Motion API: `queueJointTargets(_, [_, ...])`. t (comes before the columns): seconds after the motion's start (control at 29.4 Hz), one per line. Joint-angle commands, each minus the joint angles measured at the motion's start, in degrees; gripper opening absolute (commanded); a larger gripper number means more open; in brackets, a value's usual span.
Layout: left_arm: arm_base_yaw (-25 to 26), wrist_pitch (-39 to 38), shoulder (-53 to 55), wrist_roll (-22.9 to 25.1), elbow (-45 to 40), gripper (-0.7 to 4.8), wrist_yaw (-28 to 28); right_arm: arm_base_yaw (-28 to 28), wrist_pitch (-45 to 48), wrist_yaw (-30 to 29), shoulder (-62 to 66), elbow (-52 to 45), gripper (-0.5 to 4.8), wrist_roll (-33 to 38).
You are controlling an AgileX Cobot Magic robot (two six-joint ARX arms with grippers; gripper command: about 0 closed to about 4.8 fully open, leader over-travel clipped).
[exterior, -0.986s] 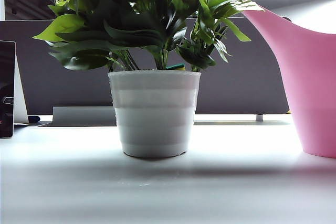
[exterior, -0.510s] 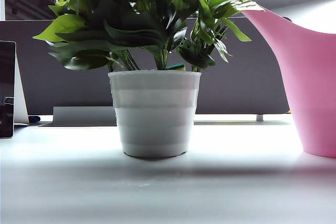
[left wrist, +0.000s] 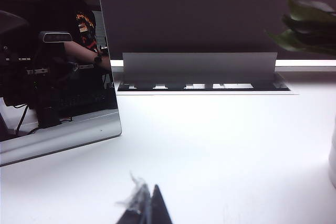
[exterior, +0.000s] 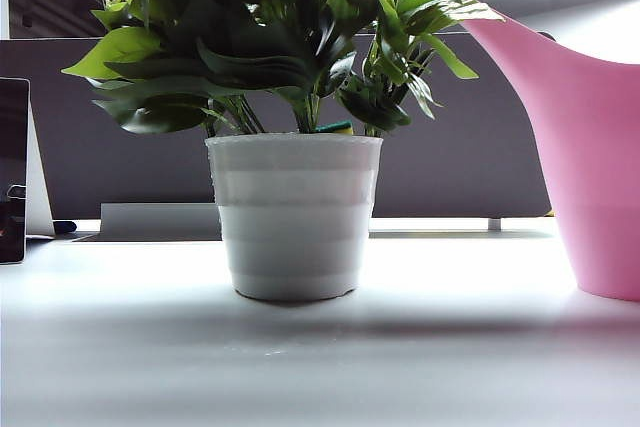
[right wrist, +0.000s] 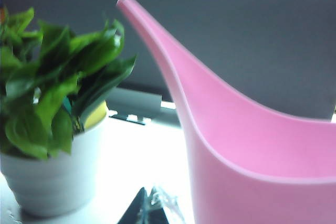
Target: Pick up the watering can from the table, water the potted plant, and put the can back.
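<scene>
Grippers left (left wrist: 147, 208) and right (right wrist: 150, 207) both pinched together, holding nothing.

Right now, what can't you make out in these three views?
- Watering can: handle and right side cut off by the frame edge in the exterior and right wrist views.
- Left end effector: only its shut tip shows, at the left wrist frame edge.
- Right end effector: shut tip only, blurred, low beside the can.
- Potted plant: top leaves cropped; soil hidden by the pot rim.
</scene>
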Motion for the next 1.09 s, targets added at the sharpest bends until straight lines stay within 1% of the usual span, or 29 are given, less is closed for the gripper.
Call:
queueJointTargets(0.03, [0.1, 0.5, 0.0, -0.2, 0.0, -0.05, 0.2, 0.0, 1.9, 6.2, -0.1, -1.9, -0.09, -0.6])
queueJointTargets(0.24, [0.1, 0.5, 0.0, -0.2, 0.0, -0.05, 0.2, -0.1, 1.9, 17.1, -0.1, -5.3, -0.08, -0.6])
queueJointTargets(0.37, [0.1, 0.5, 0.0, -0.2, 0.0, -0.05, 0.2, -0.6, 1.3, 19.1, -0.1, -5.4, -0.08, -0.5])
queueJointTargets(0.51, [0.1, 0.5, 0.0, -0.2, 0.0, -0.05, 0.2, -3.1, 1.8, 18.1, -0.1, -5.4, -0.08, 2.0])
queueJointTargets(0.65, [0.1, 0.5, 0.0, -0.2, 0.0, -0.05, 0.2, -6.4, 1.9, 13.4, -0.1, -5.4, -0.08, 3.3])
queueJointTargets(0.71, [0.1, 0.5, 0.0, -0.2, 0.0, -0.05, 0.2, -7.4, 1.9, 12.1, -0.1, -5.4, -0.08, 3.3])
queueJointTargets(1.09, [0.1, 0.5, 0.0, -0.2, 0.0, -0.05, 0.2, -7.5, 1.9, 11.4, -0.1, -5.4, -0.08, 3.3])
